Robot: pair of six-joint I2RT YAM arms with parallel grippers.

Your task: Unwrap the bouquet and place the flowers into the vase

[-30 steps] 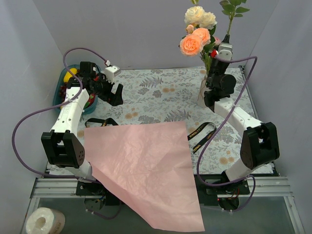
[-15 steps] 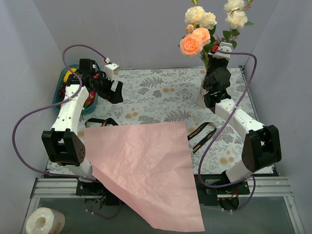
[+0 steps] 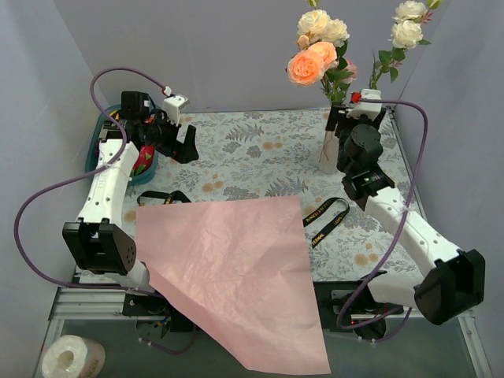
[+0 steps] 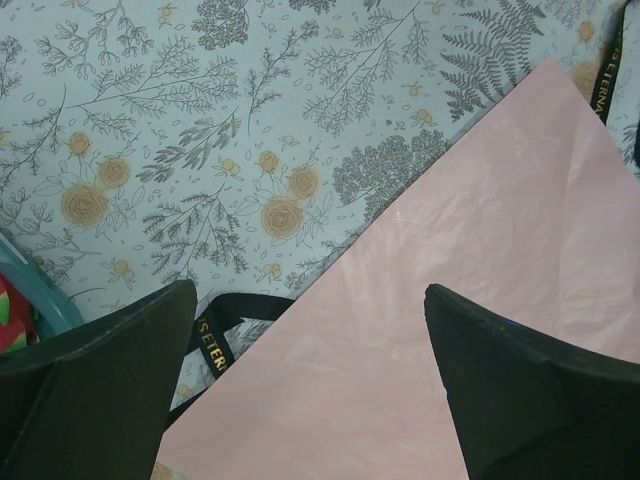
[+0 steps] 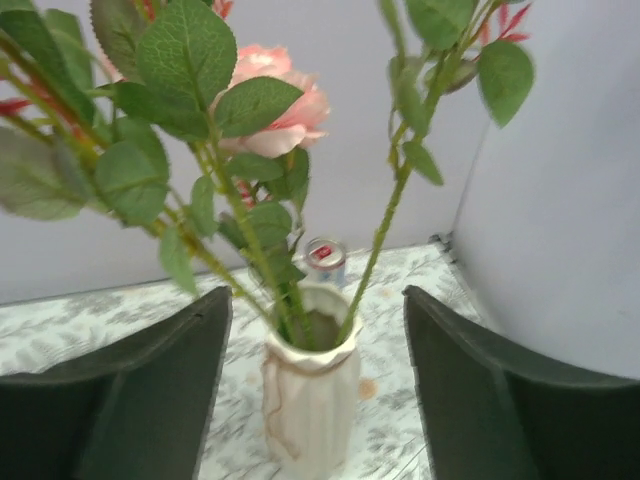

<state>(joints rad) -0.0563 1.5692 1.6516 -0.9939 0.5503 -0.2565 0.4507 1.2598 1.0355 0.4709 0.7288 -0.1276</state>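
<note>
The cream vase stands at the back right of the table with the flowers in it: peach and white roses, plus a leaning stem of white roses. My right gripper hovers just right of the vase, open and holding nothing. In the right wrist view the vase sits between the spread fingers of the gripper, green stems rising from its mouth. The unwrapped pink paper lies flat. My left gripper is open above the paper's corner.
A black lanyard sticks out on both sides of the paper. A teal bowl of plastic fruit sits at the back left. A small red-topped jar stands behind the vase. A paper roll lies below the table edge.
My right gripper has opened and let go of the white-rose stem, which now stands in the vase. The right arm has come down. The left arm shifted slightly.
</note>
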